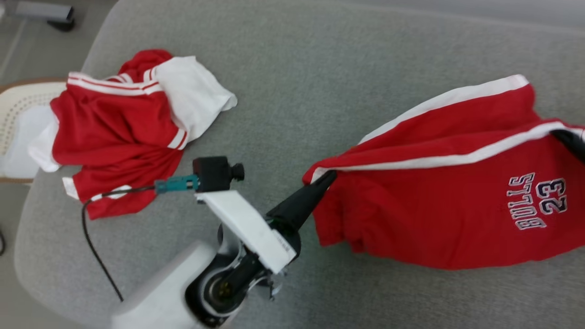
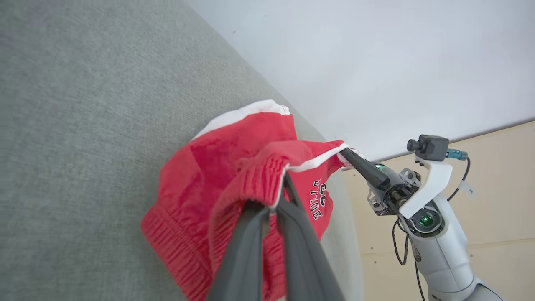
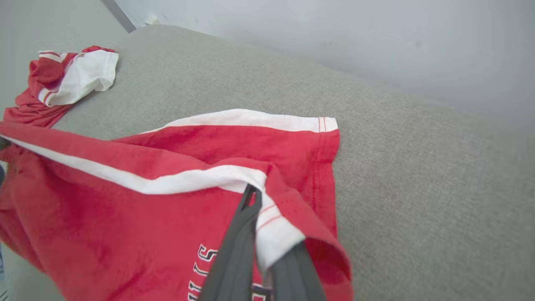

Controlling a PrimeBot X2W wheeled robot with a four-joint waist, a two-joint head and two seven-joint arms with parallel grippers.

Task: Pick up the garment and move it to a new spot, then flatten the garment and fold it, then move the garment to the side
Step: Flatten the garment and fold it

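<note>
The garment [image 1: 434, 214] is a pair of red shorts with white side stripes and "BULLS 23" printed on it. It hangs stretched between my two grippers over the grey cushion [image 1: 292, 82], its lower part resting on the cushion. My left gripper [image 1: 330, 176] is shut on the ribbed waistband corner. My right gripper [image 1: 569, 137] is shut on the striped hem at the far right. In the left wrist view my left gripper [image 2: 276, 196] pinches the garment [image 2: 234, 146], and my right gripper [image 2: 349, 155] holds its far corner. In the right wrist view my right gripper [image 3: 257, 200] clamps the garment [image 3: 125, 217] at its white stripe.
A crumpled heap of red and white clothes [image 1: 123, 123] lies at the cushion's left end, also seen as the same heap [image 3: 67, 79] in the right wrist view. A pale perforated chair [image 1: 20, 107] stands beside that end. A white wall [image 3: 376, 42] runs behind the cushion.
</note>
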